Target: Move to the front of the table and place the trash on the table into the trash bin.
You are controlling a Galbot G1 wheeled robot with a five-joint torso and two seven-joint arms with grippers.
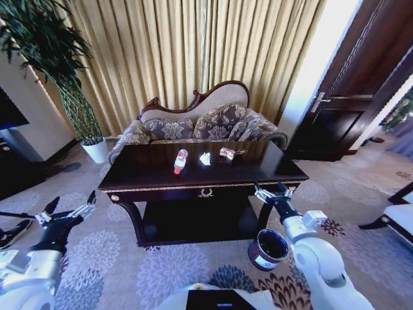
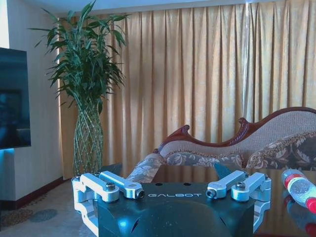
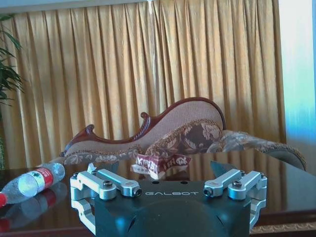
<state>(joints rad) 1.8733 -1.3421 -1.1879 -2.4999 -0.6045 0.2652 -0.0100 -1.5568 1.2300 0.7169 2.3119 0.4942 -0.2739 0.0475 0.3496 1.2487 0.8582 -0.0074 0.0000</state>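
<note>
Left gripper [image 1: 66, 208] spread wide, above table height beside the table's [image 1: 148, 179] left end, bottle [image 1: 181, 161], paper [image 1: 204, 158] and wrapper [image 1: 227, 153] in a row on the far tabletop, right gripper [image 1: 273, 192] spread wide at the near right corner, bin [image 1: 268, 249] on the carpet below it.

Each arm has a glossy white rounded shell ending in a black wrist section. The left end effector [image 1: 64, 213] and right end effector [image 1: 273, 192] share one design: a black housing lettered "GALBOT" in pale capitals, with two silver-grey metal finger linkages [image 2: 116, 185] mounted either side of the lettering. Each linkage is a pair of machined bars joined by dark round-head screws [image 3: 107, 183]. Dark tips finish the fingers. A small white block [image 1: 315, 218] sits on the right forearm.
</note>
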